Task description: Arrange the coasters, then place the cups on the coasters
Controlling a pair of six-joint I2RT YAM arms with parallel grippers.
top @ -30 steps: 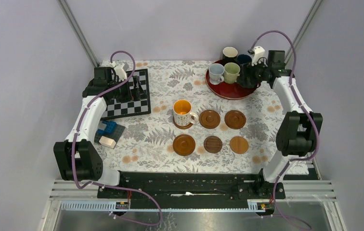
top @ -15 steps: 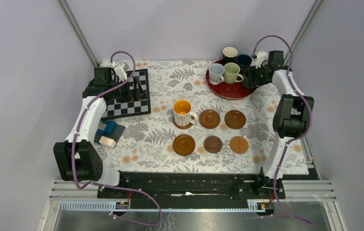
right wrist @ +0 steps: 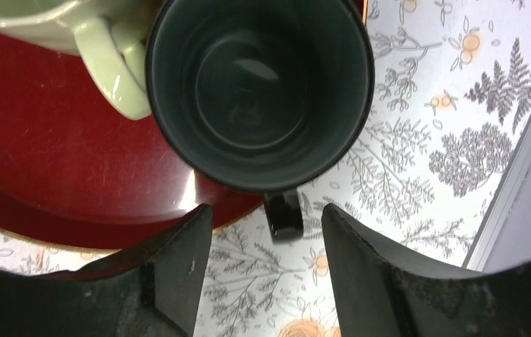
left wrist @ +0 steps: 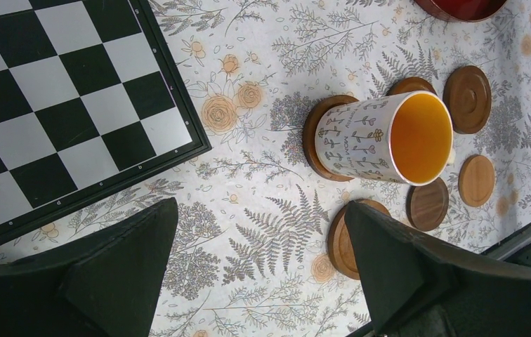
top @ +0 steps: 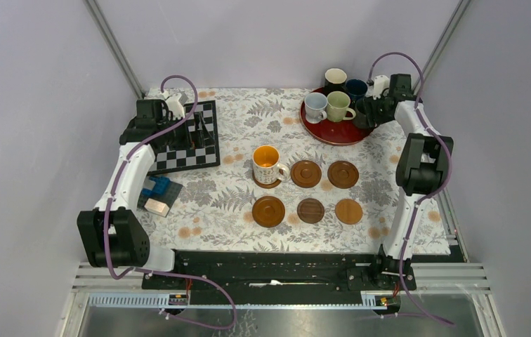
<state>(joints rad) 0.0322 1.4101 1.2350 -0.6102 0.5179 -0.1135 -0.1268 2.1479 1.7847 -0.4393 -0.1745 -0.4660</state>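
Observation:
Six wooden coasters lie in two rows mid-table; the back left coaster (top: 259, 182) carries the orange-inside white cup (top: 267, 164). The other cups stand on the red tray (top: 333, 133): pale blue-white (top: 315, 107), pale green (top: 338, 106), black (top: 335, 77), navy (top: 356, 87) and dark grey-green (top: 362, 114). My right gripper (right wrist: 266, 232) hangs over the dark grey-green cup (right wrist: 259, 91). Its open jaws straddle the handle (right wrist: 282, 214) with a gap on each side. My left gripper (left wrist: 259, 239) is wide open above the cloth, holding nothing, with the orange-inside cup (left wrist: 382, 137) ahead of it.
An empty chessboard (top: 185, 137) lies at the back left under my left arm. Small blue and grey blocks (top: 159, 193) sit near the left edge. The tray sits on the cloth at the back right.
My right arm has lowered, and its jaws have narrowed around the dark cup's handle. The left arm and all cups have stayed put.

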